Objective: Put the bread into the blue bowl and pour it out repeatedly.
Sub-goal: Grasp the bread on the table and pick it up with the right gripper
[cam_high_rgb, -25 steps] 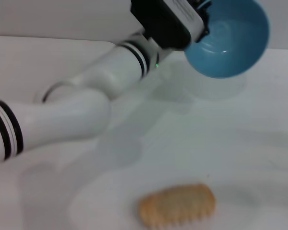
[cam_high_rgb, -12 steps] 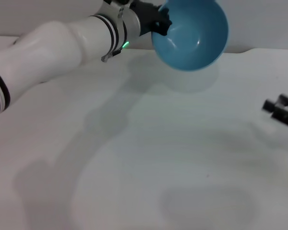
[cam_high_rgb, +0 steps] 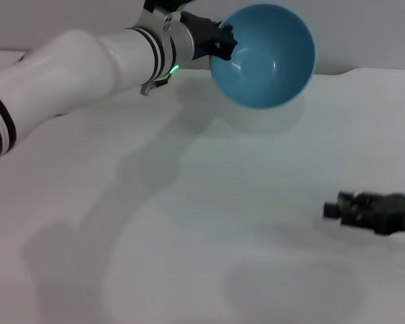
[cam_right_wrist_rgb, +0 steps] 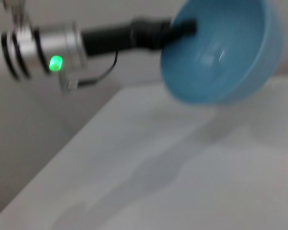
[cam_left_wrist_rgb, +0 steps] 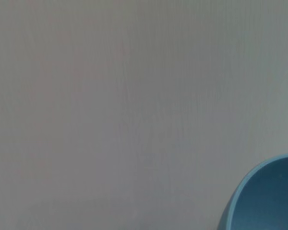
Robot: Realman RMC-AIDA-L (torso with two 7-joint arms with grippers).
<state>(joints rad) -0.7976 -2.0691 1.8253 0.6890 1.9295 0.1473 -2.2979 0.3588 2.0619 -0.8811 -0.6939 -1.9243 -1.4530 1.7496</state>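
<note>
A white bench [cam_high_rgb: 209, 223] fills the scene beneath a pale wall. At twelve o'clock in the head view the blue bowl [cam_high_rgb: 264, 57] is held off the surface, tipped with its empty mouth facing the camera, its rim pinched by the left tool [cam_high_rgb: 219, 42]. The right tool [cam_high_rgb: 374, 212] is seen at four o'clock, low over the bench; whether it is spread cannot be told. The bread is not seen in any view. A slip of the thin rim grip could drop the bowl.

Left pincer [cam_high_rgb: 219, 42] grips raised, tilted blue bowl [cam_high_rgb: 263, 57]; right pincer [cam_high_rgb: 341, 208] low.
</note>
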